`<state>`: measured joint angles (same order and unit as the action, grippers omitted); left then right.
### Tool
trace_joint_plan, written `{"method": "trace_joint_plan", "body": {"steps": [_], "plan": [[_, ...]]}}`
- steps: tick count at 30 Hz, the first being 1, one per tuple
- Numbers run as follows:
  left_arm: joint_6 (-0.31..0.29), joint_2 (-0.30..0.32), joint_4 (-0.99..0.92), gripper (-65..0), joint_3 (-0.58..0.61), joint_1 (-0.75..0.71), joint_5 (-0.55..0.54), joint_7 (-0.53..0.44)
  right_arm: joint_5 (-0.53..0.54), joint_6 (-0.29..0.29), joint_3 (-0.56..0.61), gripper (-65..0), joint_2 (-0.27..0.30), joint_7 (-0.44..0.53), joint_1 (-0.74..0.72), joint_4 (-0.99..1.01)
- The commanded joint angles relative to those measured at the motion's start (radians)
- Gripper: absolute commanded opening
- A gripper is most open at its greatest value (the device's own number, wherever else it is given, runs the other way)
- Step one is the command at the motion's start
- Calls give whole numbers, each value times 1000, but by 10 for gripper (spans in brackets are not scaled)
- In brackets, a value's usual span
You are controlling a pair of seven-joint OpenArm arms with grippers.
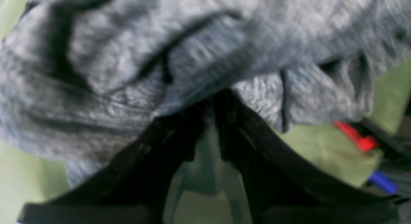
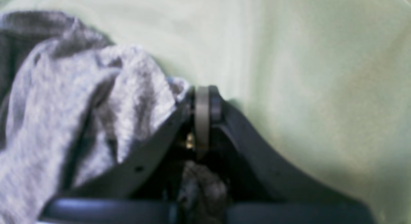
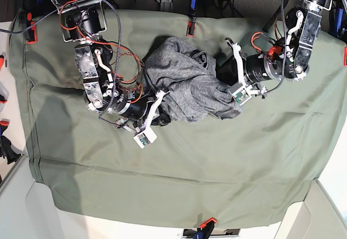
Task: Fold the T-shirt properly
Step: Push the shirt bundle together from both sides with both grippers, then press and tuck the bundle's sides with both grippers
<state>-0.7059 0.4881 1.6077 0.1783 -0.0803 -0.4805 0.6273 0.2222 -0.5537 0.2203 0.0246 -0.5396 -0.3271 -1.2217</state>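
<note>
Still a crumpled T-shirt (image 3: 187, 87) heap lying between both arms, left gripper (image 1: 213, 103) and right gripper (image 2: 202, 98) each clamped on opposite edges.

The crumpled T-shirt (image 3: 187, 82) blocked the middle of the green cloth (image 3: 179, 179), hemmed in by the right gripper (image 3: 162, 117) at its near-left edge and the left gripper (image 3: 227, 90) at its right. The near half of the cloth lay open; clamps (image 3: 191, 27) lined the far edge.

No readable text, labels or numbers in any view.
</note>
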Motion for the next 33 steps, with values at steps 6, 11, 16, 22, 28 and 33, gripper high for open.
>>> {"method": "trace_joint_plan", "body": {"steps": [6, 11, 16, 22, 28, 33], "plan": [[8, 19, -141, -531, -8, 150, -1, -74, 9, 0, -2, -650, -3, 23, -24, -15], [8, -8, -288, -531, -8, 271, 5, -107, 10, 16, -5, -650, -3, 22, -24, -15], [8, -71, -430, -531, 10, 388, 5, -60, 28, 19, -5, -650, -3, 7, -20, -15], [8, 14, -413, -530, 10, 393, -174, 8, 84, 18, -5, -650, -6, 5, 39, -16], [8, 150, -299, -529, 10, 326, -238, 55, 179, -2, -5, -650, -27, 5, 142, -32], [8, 224, -223, -529, 6, 253, -303, 59, 179, -4, -4, -650, -85, 4, 225, -87]]}}
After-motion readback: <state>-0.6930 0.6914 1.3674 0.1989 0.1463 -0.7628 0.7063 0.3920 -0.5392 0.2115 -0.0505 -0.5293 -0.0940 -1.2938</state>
